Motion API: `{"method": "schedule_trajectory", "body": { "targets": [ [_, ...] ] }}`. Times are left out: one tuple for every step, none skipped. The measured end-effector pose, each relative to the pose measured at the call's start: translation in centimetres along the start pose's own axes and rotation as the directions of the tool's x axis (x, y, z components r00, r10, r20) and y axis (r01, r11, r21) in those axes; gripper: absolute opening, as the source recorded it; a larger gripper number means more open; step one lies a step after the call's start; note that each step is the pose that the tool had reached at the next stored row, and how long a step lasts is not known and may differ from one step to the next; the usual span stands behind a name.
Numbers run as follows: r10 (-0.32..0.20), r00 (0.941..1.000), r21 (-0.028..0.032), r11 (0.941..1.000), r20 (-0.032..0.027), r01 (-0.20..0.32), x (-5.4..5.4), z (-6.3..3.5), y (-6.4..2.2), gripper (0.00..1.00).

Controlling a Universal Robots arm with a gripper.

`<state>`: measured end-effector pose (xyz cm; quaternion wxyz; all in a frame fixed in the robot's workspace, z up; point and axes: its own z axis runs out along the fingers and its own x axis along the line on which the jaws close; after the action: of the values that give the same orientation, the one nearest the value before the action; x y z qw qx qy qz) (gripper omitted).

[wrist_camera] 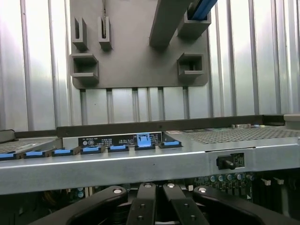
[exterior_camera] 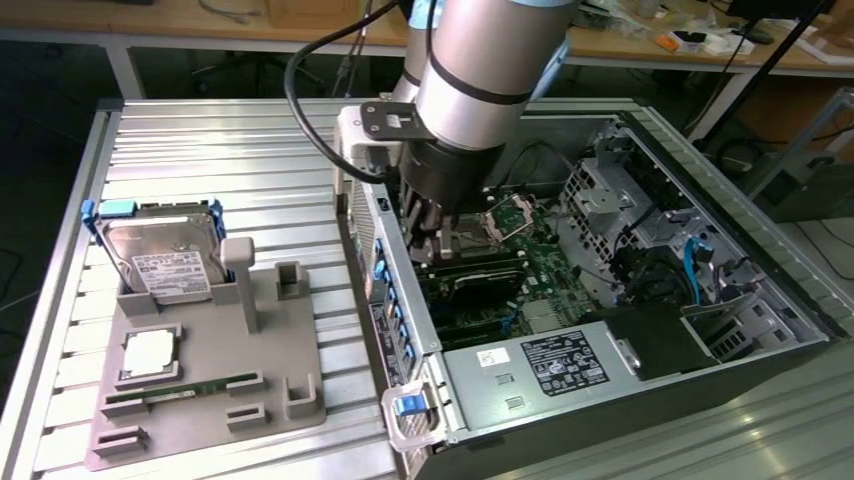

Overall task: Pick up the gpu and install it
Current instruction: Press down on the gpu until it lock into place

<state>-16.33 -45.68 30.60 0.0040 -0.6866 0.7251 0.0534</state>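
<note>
The arm's jaws were closed together inside the open black computer case [exterior_camera: 747, 330], above the black-cooled green gpu [exterior_camera: 483, 283].

We see a grey fixture tray [exterior_camera: 200, 400] on the ribbed metal bench [exterior_camera: 200, 150], holding a hard drive [exterior_camera: 160, 268], a processor [exterior_camera: 150, 352] and a memory stick [exterior_camera: 187, 388]. Just beside it on the exterior view's right lies an open computer case [exterior_camera: 747, 250].

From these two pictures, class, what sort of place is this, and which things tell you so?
Probably a robotics lab or workshop bench for computer assembly. An open computer case lies on a ribbed metal table, a grey fixture tray holds a hard drive, and cluttered workbenches stand behind.
</note>
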Motion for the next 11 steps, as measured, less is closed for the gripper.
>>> {"method": "schedule_trajectory", "body": {
  "targets": [
    [0.001,1.0000,-0.0001,1.0000,0.0013,-0.001,0.0,-0.01,0.01,0.11],
    [0.002,1.0000,0.0000,1.0000,0.0021,-0.002,-0.1,-0.05,0.02,0.11],
    [0.003,1.0000,0.0008,1.0000,0.0041,-0.003,-0.1,-0.12,0.01,0.11],
    [0.003,1.0000,0.0016,1.0000,0.0060,-0.003,-0.1,-0.24,0.02,0.11],
    [0.003,1.0000,0.0005,1.0000,0.0034,-0.003,-0.2,-0.68,0.00,0.11],
    [0.003,1.0000,0.0004,1.0000,0.0036,-0.003,-0.2,-1.15,-0.07,0.11],
    [0.003,1.0000,0.0000,1.0000,0.0036,-0.003,0.0,-1.59,-0.12,0.11],
    [0.003,1.0000,-0.0002,1.0000,0.0033,-0.003,0.5,-1.71,-0.18,0.11],
    [0.003,1.0000,-0.0002,1.0000,0.0032,-0.003,0.9,-1.74,-0.20,0.11],
    [0.004,1.0000,-0.0001,1.0000,0.0033,-0.004,1.3,-1.71,-0.23,0.11],
    [0.004,1.0000,0.0005,1.0000,0.0058,-0.004,1.4,-1.54,-0.24,0.11]
  ]
}}
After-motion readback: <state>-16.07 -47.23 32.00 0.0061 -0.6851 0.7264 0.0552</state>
